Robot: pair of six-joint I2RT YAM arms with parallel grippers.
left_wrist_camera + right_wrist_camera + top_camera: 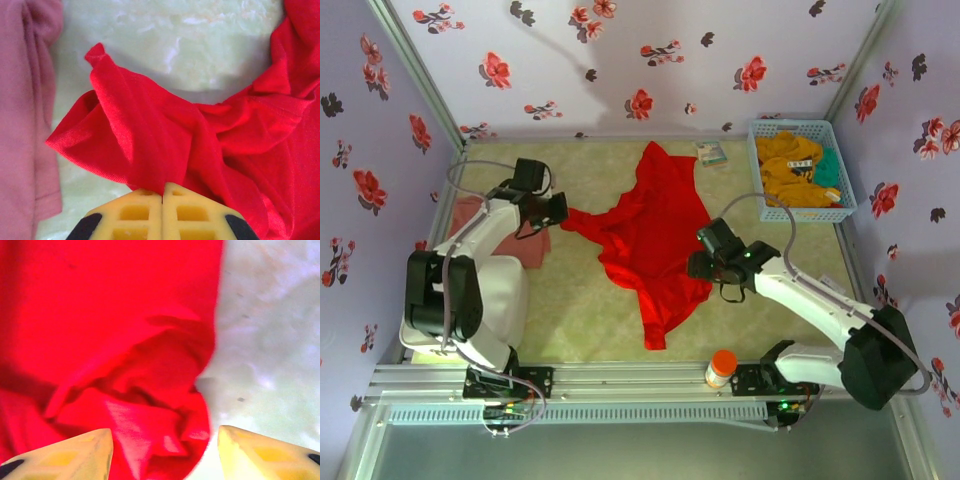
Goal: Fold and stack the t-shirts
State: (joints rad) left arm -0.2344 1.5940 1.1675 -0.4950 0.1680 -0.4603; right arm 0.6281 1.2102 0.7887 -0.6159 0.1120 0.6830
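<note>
Two shirts: one bright red cloth t-shirt [655, 235] pinched by the left gripper [162, 194] (right gripper [165, 440] spread over it), one salmon-pink cloth t-shirt [22, 125]

- Salmon-pink t-shirt [532, 248]: mostly hidden beneath left arm [480, 232] in top view; cut off by left edge in left wrist view.
- Red t-shirt [100, 315]: blurred in right wrist view, runs past top and left edges.
- Small flat item [711, 152] at far tabletop [580, 320] edge: too small to identify.
- Basket [800, 213] contents: bunched, kinds unclear.
</note>
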